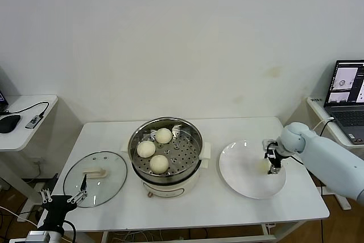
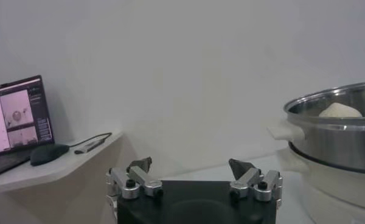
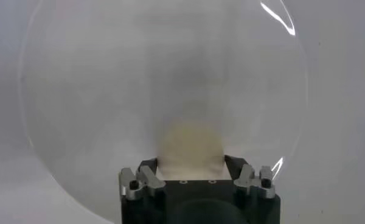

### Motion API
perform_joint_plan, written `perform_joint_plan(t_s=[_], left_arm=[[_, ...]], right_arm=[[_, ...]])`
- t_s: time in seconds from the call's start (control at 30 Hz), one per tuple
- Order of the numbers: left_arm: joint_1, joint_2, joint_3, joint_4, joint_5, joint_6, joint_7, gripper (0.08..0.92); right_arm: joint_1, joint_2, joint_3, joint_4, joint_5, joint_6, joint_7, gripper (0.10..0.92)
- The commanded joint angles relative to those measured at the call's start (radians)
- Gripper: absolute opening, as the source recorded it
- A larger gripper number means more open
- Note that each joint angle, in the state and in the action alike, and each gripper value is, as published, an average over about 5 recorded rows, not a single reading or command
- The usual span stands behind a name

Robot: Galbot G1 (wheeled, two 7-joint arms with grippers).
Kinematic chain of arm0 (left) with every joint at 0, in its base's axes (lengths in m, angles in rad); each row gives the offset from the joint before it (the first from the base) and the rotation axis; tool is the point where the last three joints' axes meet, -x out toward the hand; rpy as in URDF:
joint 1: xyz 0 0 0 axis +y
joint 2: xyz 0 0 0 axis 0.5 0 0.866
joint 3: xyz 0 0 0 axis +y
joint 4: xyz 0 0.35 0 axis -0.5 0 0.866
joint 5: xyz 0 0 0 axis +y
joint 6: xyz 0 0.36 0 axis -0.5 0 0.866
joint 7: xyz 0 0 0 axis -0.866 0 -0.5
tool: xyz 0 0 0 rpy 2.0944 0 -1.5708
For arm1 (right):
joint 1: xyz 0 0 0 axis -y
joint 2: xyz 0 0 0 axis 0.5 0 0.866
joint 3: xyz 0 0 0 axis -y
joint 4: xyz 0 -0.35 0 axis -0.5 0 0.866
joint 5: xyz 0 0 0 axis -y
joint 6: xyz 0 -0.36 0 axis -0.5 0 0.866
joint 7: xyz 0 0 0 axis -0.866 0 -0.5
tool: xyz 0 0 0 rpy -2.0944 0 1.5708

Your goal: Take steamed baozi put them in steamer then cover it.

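Table (image 1: 227,209): steamer (image 1: 166,166) at centre, plate (image 1: 242,174) just right of it, cover (image 1: 95,177) flat on the left near the front edge; bare tabletop behind and in front of the plate. Steamer holds three baozi (image 1: 160,163) on the perforated tray. Fourth baozi (image 3: 190,146) sits on the plate, right gripper (image 3: 191,167) down over it, fingers (image 3: 147,173) at both its sides, closing on it. Left gripper (image 2: 191,165) raised by the table's front-left corner, jaws spread wide, empty.
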Motion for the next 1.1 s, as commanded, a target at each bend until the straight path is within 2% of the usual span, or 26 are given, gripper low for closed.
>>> perform_joint_plan(t_s=[0.03, 0.27, 0.53, 0.83, 1.1], left_arm=[[0.001, 0.000, -0.001, -0.001, 0.000, -0.001, 0.000, 0.823], [-0.006, 0.002, 0.003, 0.004, 0.000, -0.002, -0.001, 0.823], [-0.014, 0.009, 0.007, 0.006, -0.004, -0.003, -0.003, 0.823], [-0.020, 0.012, 0.019, 0.000, 0.028, -0.006, -0.007, 0.823], [-0.024, 0.007, 0.022, -0.004, 0.039, -0.008, -0.010, 0.823]], right_arm=[[0.046, -0.027, -0.026, 0.033, 0.026, 0.001, -0.009, 0.644], [0.217, -0.095, -0.141, 0.144, 0.161, -0.035, -0.022, 0.594], [0.595, -0.113, -0.423, 0.310, 0.452, -0.132, 0.005, 0.585], [0.915, 0.094, -0.670, 0.384, 0.737, -0.257, 0.112, 0.594], [0.896, 0.300, -0.667, 0.375, 0.971, -0.412, 0.244, 0.594]])
